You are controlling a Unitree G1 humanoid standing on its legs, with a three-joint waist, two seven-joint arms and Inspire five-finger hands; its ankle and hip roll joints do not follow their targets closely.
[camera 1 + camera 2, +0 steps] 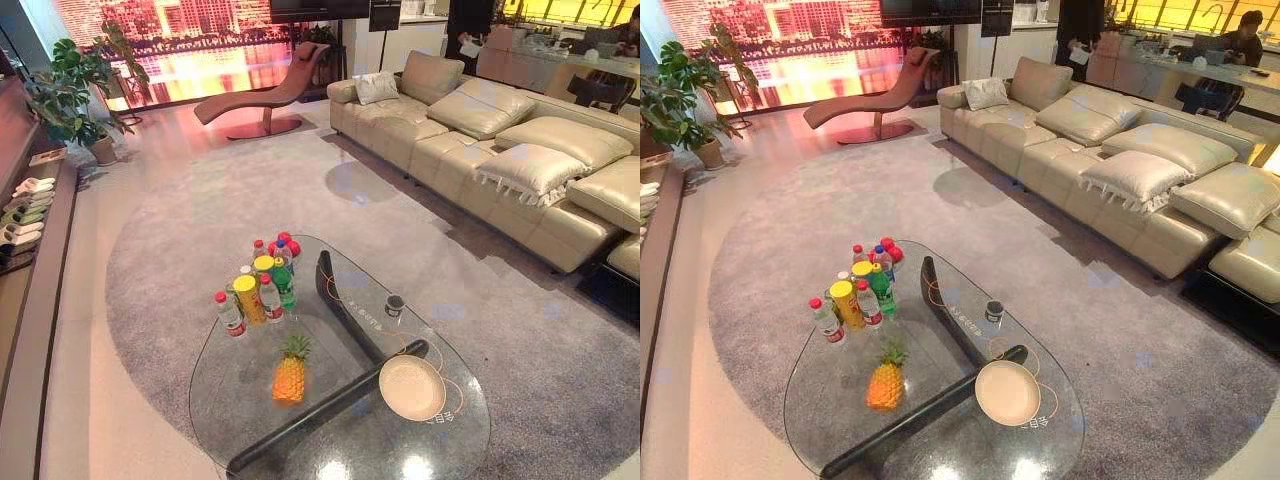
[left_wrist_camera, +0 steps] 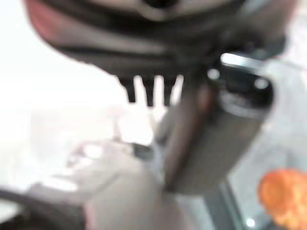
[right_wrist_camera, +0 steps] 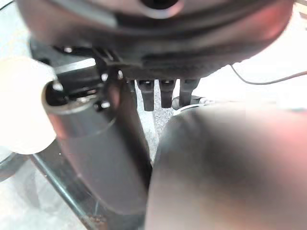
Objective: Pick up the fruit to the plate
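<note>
A pineapple lies on its side on the glass coffee table, towards its near left side. A round cream plate lies bare on the table to the pineapple's right. In the left wrist view my left hand hangs with its fingers straight and holding nothing, and the pineapple shows as an orange blur beyond it. My right hand is likewise open, with relaxed fingers and nothing in it, and the plate lies off to one side beyond it.
Several bottles and a yellow can stand clustered at the table's far left. A small dark cup sits near the table's far right edge, beside the black table frame. A beige sofa runs along the right and a low shelf along the left.
</note>
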